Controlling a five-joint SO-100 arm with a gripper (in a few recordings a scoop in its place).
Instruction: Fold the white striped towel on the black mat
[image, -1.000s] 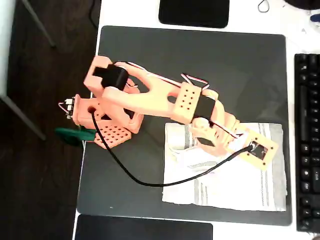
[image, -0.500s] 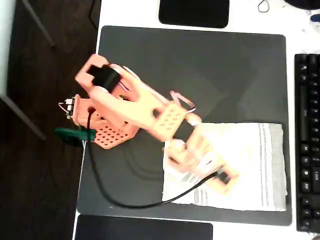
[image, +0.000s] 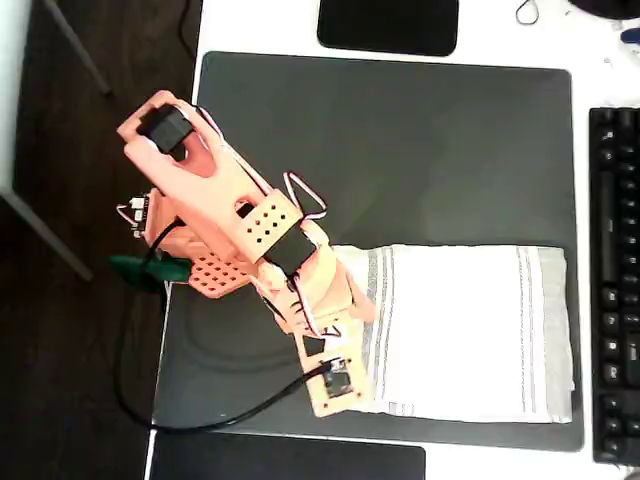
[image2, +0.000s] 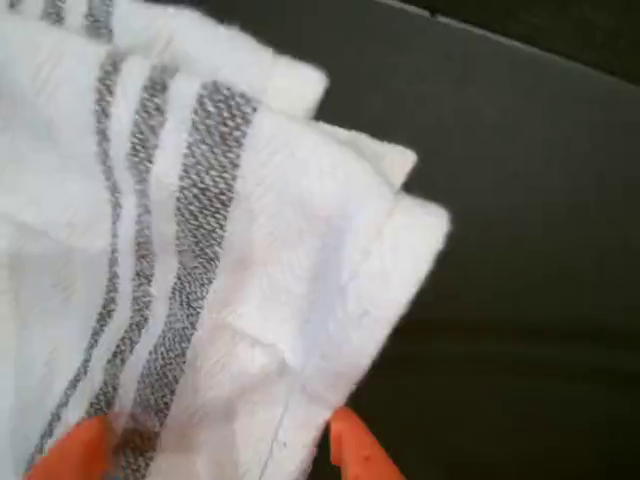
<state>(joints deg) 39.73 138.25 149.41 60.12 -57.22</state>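
White striped towel (image: 470, 330) lies at black mat's (image: 400, 150) lower right edge; upper mat is bare. Jaws are opening over the towel's left corner (image2: 300, 330) between orange fingertips (image2: 355, 450).

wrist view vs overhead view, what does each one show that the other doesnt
Wrist view alone: the towel's layered corner up close and two orange fingertips with cloth between them. Overhead view alone: the whole arm, the black mat's full outline, a keyboard at the right edge. Shared: the white striped towel lying on the mat, with the gripper at its corner.
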